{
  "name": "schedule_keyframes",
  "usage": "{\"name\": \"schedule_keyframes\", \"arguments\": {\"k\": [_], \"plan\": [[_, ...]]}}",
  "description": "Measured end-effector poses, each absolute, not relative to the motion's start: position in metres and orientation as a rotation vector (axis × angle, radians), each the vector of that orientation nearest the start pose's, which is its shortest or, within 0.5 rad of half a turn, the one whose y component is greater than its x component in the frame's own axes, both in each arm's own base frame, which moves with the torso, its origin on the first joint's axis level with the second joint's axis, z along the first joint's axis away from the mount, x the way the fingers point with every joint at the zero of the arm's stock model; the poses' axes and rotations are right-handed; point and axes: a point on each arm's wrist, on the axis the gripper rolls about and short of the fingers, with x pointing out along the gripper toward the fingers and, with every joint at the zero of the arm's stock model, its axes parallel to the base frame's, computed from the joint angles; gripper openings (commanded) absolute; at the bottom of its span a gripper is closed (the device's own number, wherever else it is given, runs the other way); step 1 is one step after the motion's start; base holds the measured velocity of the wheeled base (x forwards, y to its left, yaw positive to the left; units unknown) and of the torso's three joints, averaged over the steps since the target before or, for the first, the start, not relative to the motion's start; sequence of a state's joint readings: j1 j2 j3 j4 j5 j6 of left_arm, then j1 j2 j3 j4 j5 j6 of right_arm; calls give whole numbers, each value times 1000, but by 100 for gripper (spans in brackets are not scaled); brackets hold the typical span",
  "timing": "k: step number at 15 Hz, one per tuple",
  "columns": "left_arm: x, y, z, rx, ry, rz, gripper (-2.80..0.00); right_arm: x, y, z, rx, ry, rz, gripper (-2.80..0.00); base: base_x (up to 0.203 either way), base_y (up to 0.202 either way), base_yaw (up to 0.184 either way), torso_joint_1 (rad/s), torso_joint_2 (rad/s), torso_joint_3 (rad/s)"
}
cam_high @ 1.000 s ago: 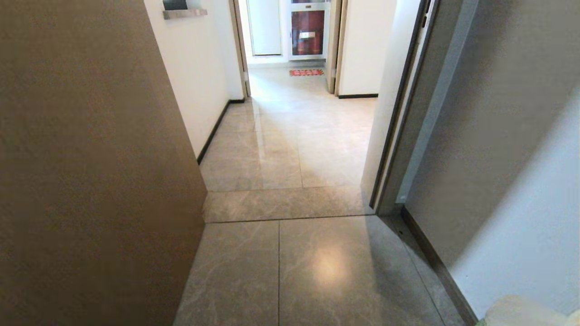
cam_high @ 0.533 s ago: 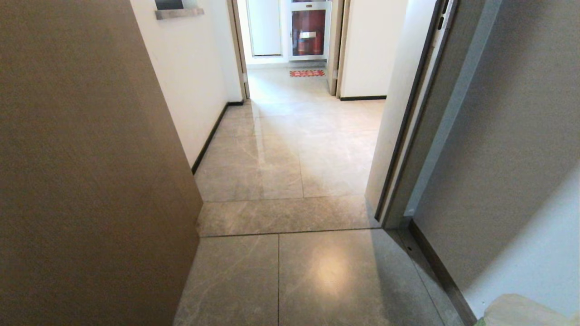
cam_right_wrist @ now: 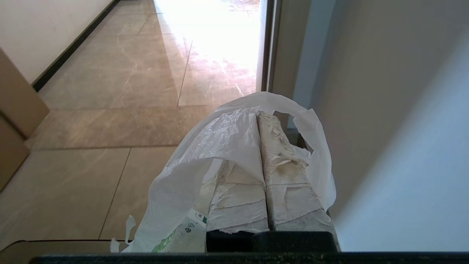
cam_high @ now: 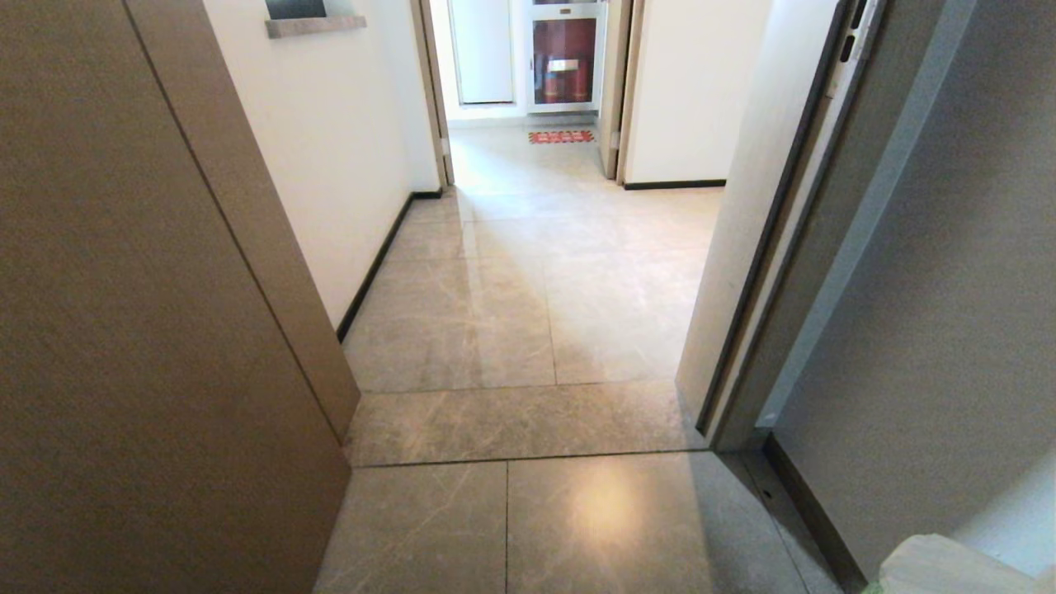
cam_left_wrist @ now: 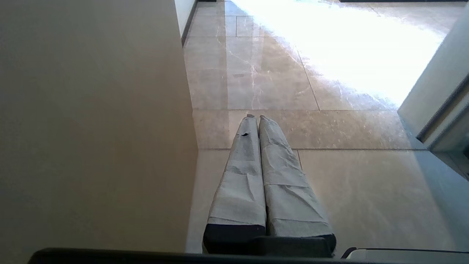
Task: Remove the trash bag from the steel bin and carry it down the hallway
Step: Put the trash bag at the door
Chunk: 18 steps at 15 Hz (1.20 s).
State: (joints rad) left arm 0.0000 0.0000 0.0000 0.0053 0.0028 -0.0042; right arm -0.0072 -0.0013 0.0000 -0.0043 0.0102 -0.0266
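Flanking hallway (cam_high: pixel 528 313): brown door (cam_high: pixel 148 330), doorframe (cam_high: pixel 767 272).

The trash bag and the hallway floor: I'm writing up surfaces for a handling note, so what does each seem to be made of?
The trash bag looks like thin white plastic film: half see-through, crinkled, draped limply over the shut right claw. The hallway floor appears to be polished tile, probably ceramic or stone: grey-beige veining, straight joint lines and a bright glare patch.
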Motion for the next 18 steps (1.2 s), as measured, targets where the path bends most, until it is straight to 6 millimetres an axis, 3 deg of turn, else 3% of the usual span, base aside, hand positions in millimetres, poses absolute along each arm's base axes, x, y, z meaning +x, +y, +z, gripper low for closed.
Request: {"name": "schedule_keyframes", "arguments": {"k": [18], "plan": [[-23,0,75,-4,6,2,-280,-23,0,76,-26,-6,1,-280,191,0,0,3,2,2]]}}
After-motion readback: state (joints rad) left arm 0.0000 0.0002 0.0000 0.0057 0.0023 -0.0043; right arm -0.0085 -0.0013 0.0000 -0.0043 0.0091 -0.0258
